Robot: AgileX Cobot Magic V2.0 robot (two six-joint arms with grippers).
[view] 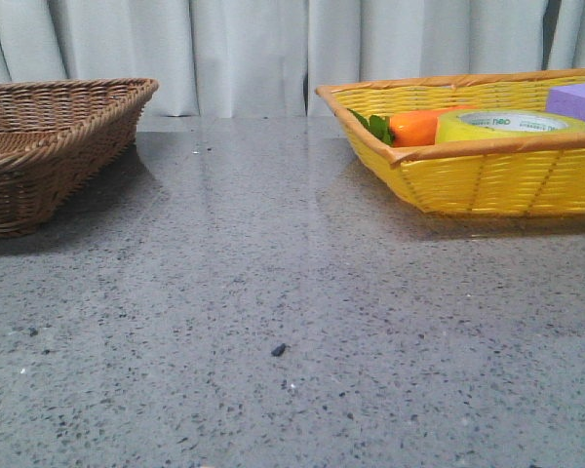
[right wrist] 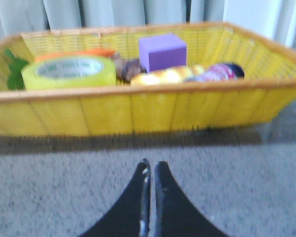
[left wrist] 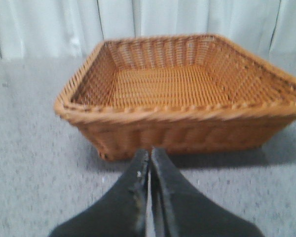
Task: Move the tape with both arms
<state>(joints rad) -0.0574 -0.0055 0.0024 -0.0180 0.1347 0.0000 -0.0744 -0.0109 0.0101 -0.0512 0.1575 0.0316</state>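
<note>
I see the tape, a glossy translucent yellow roll with a white core printed in green, lying flat inside the woven yellow basket, touching an orange toy carrot with green leaves. A matte purple block sits behind it. On my right wrist feed, the right gripper has its 2 black fingers pressed together, holding nothing, over the speckled grey stone table. The left gripper is likewise closed and empty, facing the brown wicker basket.
</note>
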